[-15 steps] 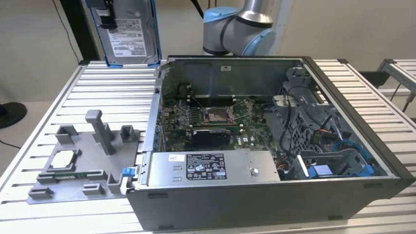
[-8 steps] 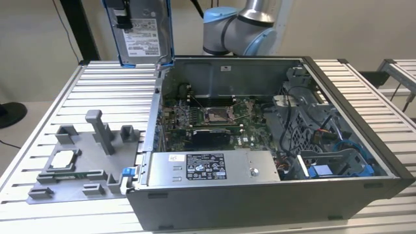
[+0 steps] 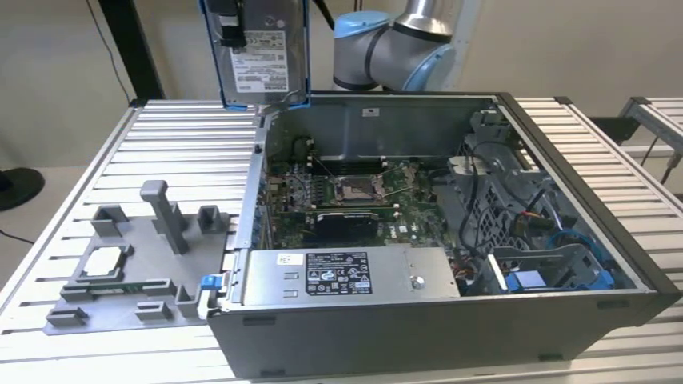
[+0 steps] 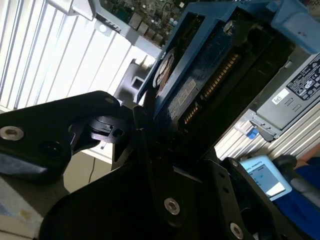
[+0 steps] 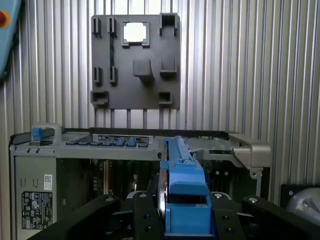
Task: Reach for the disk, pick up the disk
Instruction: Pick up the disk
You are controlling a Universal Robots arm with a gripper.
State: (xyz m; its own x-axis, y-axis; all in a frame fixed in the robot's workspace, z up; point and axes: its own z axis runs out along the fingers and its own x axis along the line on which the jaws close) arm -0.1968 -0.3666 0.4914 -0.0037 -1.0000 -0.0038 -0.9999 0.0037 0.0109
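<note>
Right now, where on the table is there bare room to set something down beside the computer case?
Bare ribbed table lies beyond the gray fixture, toward the far edge, and along the exterior view's right of the computer case. The case's inside is crowded: motherboard, cables, power supply. The jaws hold the disk aloft.

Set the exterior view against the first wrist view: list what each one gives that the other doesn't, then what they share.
Exterior view: the disk showing its white label face, lifted high beside the arm, and the processor socket inside the open case. First wrist view: the disk edge-on, its blue rail clamped in the gripper, plus a teal device with a red button. Shared: the disk, the grey fixture holding the white chip, the stickered silver box, the slatted table.
</note>
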